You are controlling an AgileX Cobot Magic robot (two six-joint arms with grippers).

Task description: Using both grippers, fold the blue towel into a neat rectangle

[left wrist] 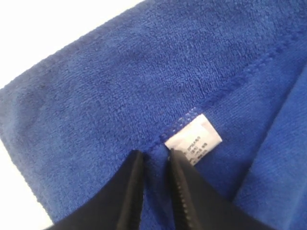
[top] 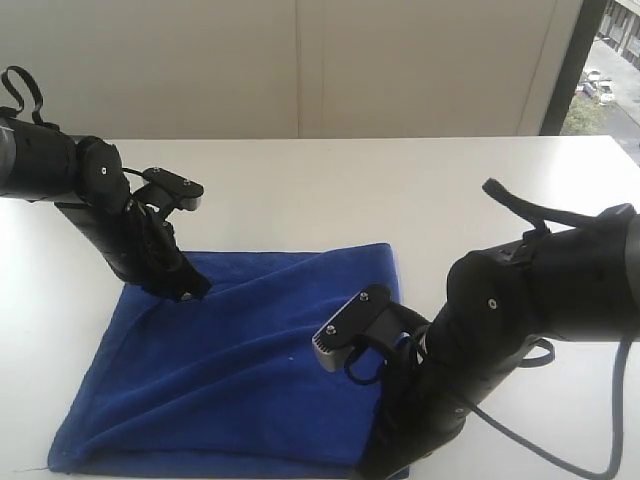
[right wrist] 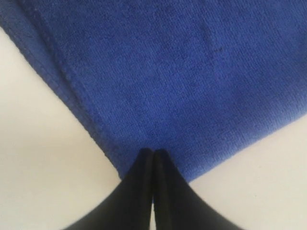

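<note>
Item: the blue towel (top: pixel 250 370), spread on a white table (top: pixel 420 190) between the two arms, rumpled in long shallow folds, not yet a rectangle. Left gripper (left wrist: pixel 154 155): jaws narrow, a slim gap between them, tips set down on the cloth at the stitched hem (left wrist: pixel 249 72), white tag (left wrist: pixel 193 136) just beside one finger; grip on the cloth not determinable from this angle. Placed there, in all likelihood, to take the towel by its edge, for the firmness of the hem under the fingers. Right gripper (right wrist: pixel 153 153): jaws pressed together, a towel corner running in under the tips, a pinch by the look of it (bare table to either side of the fingers). Held so, presumably, to carry that corner across with the opposite end secured by the other arm, for a square fold. Surface: plain matt white tabletop, smooth, little friction against plush cloth as a likely consequence. Room: pale panelled wall (top: pixel 300 60) beyond the left gripper; strip of window (top: pixel 605 70) beyond the right arm, parked cars outside in daylight.
</note>
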